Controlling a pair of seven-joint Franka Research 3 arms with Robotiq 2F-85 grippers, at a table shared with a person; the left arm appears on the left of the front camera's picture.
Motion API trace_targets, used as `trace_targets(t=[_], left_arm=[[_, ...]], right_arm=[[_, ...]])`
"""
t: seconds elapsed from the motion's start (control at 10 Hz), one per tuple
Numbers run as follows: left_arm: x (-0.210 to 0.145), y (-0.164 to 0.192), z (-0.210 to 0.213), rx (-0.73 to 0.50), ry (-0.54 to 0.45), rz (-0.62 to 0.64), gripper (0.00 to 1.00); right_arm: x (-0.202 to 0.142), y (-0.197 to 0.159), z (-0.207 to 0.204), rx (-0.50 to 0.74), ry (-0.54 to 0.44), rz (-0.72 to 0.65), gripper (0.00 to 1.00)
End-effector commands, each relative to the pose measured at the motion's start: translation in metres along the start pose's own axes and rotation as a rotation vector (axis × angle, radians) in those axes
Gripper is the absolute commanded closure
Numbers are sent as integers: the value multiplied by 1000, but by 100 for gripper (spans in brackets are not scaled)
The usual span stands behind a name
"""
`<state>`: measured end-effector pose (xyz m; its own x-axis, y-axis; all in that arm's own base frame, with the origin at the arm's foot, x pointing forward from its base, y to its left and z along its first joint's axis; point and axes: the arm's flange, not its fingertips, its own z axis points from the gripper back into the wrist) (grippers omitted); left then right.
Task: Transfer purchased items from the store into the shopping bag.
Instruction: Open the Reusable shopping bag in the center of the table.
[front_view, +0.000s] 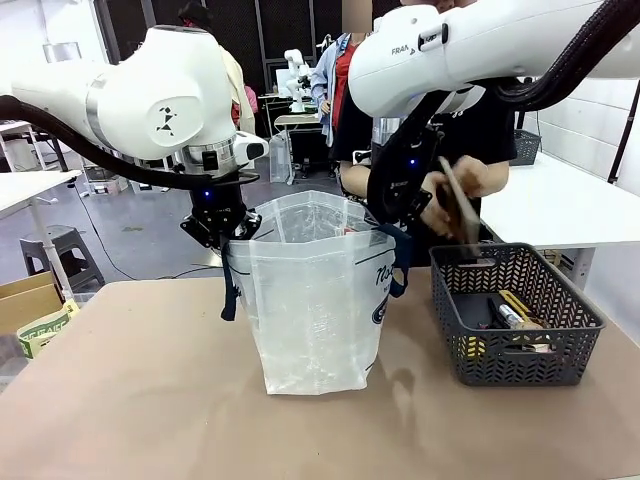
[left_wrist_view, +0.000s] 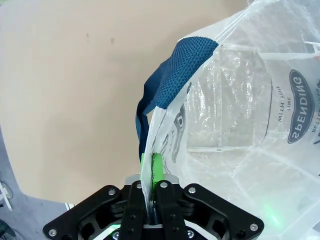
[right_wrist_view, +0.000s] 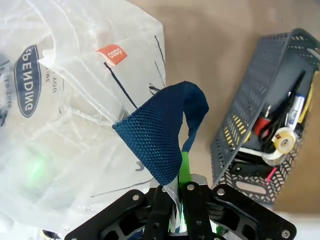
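Observation:
The translucent shopping bag (front_view: 315, 300) stands upright in the middle of the table with its mouth held wide. My left gripper (front_view: 222, 228) is shut on its left rim, beside a navy handle (front_view: 230, 290). My right gripper (front_view: 398, 215) is shut on the right rim. In the left wrist view the green pads (left_wrist_view: 157, 167) pinch the plastic edge below the navy strap (left_wrist_view: 175, 70). The right wrist view shows my right gripper (right_wrist_view: 181, 175) clamped on the rim under the other strap (right_wrist_view: 160, 135). A person's hands (front_view: 470, 185) hold a flat tan item (front_view: 455, 205) above the basket.
A dark grey lattice basket (front_view: 450, 320) sits right of the bag, holding several small goods such as scissors (right_wrist_view: 282, 107) and a tape roll (right_wrist_view: 284, 140). A cardboard box (front_view: 35, 310) stands off the table's left edge. Bare tan tabletop (front_view: 150, 400) lies in front.

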<state>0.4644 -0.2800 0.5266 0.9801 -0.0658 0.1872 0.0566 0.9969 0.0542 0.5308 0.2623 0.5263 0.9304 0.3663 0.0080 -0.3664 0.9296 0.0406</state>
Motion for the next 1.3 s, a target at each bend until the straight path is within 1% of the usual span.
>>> trace_targets(t=[0.0, 0.1, 0.2, 0.3, 1.2], left_arm=[[1, -4, -4, 28, 11, 15, 100], [2, -5, -4, 26, 23, 15, 100], [0, 0, -1, 1, 2, 0, 100], [0, 0, -1, 1, 2, 0, 100], [0, 0, -1, 1, 2, 0, 100]], right_arm=[[-7, -5, -9, -1, -8, 15, 100], [-6, -5, -10, 0, -12, 8, 100], [-6, -5, -10, -1, -19, 12, 100], [0, -1, -2, 0, 2, -1, 100], [0, -1, -2, 0, 2, -1, 100]])
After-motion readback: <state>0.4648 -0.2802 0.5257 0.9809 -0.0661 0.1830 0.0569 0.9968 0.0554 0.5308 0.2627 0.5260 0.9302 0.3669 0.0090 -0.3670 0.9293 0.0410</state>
